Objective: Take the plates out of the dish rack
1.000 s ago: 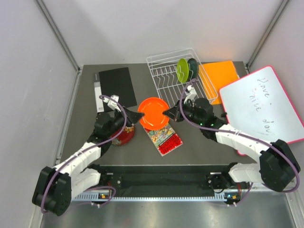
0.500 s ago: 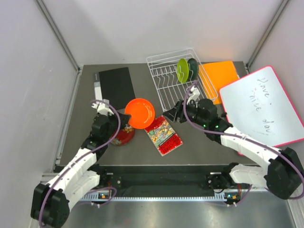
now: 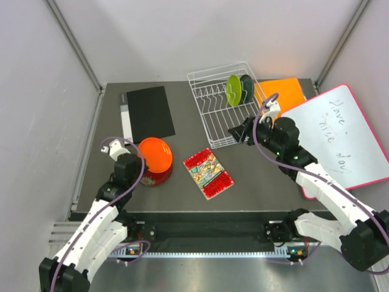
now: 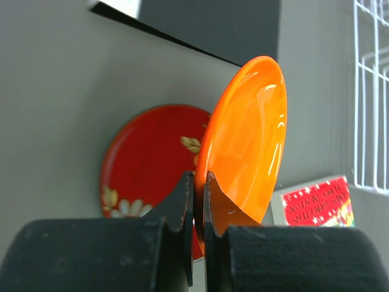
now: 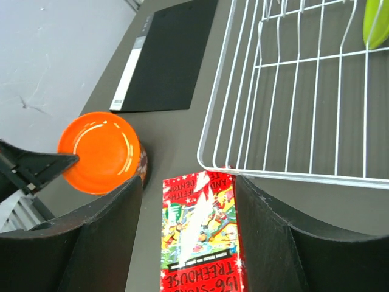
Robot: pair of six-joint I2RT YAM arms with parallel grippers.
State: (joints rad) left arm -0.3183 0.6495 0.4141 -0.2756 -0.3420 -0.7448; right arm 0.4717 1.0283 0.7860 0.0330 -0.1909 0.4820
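Note:
My left gripper (image 3: 138,159) is shut on the rim of the orange plate (image 3: 155,154), holding it tilted just over the dark red plate (image 3: 159,177) that lies on the table. In the left wrist view the fingertips (image 4: 199,194) pinch the orange plate (image 4: 246,134) edge-on, with the dark red plate (image 4: 149,155) behind it. The lime green plate (image 3: 233,90) and the dark teal plate (image 3: 246,88) stand upright in the white dish rack (image 3: 213,118). My right gripper (image 3: 238,135) stands open and empty over the rack's near edge. Its wrist view shows the rack (image 5: 292,121) and the lime green plate (image 5: 377,24).
A red patterned packet (image 3: 208,173) lies between the arms, below my right gripper (image 5: 188,188). A black board (image 3: 149,111) sits at the back left. An orange board (image 3: 282,97) and a pink-edged whiteboard (image 3: 337,137) lie right of the rack.
The right gripper let go of the orange plate, opened and drew back right toward the rack. The left gripper closed on the plate and carried it left over the dark red plate.

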